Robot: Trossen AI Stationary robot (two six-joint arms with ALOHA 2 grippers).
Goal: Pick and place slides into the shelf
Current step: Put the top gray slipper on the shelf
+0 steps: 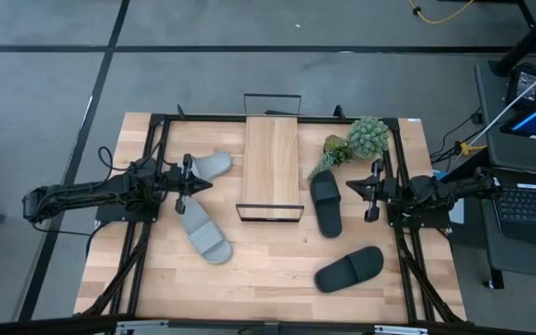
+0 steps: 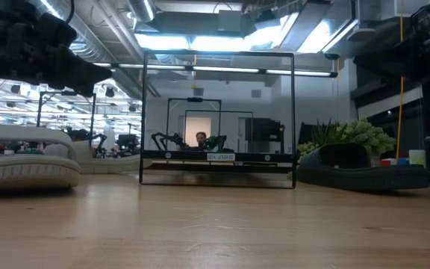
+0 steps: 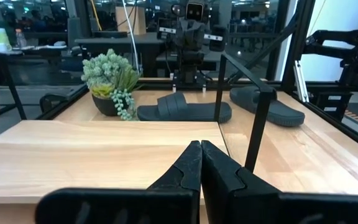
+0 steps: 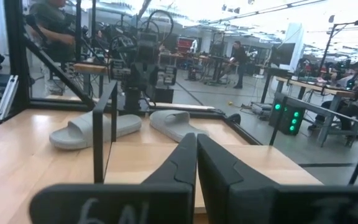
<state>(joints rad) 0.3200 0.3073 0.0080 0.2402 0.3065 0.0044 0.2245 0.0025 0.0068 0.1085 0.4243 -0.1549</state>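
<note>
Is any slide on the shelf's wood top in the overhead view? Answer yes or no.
No: the shelf top is bare, with both grey slides lying left of it and both black slides right of it, all on the table.

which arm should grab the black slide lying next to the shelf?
Right, probably. The right gripper, shut and empty, sits beside that black slide, on the shelf's right. The left gripper, also shut, is across the shelf among the grey slides.

Bright ceiling lights (image 2: pixel 222 33) glare in the low view; soft shadows, blurred background
</note>
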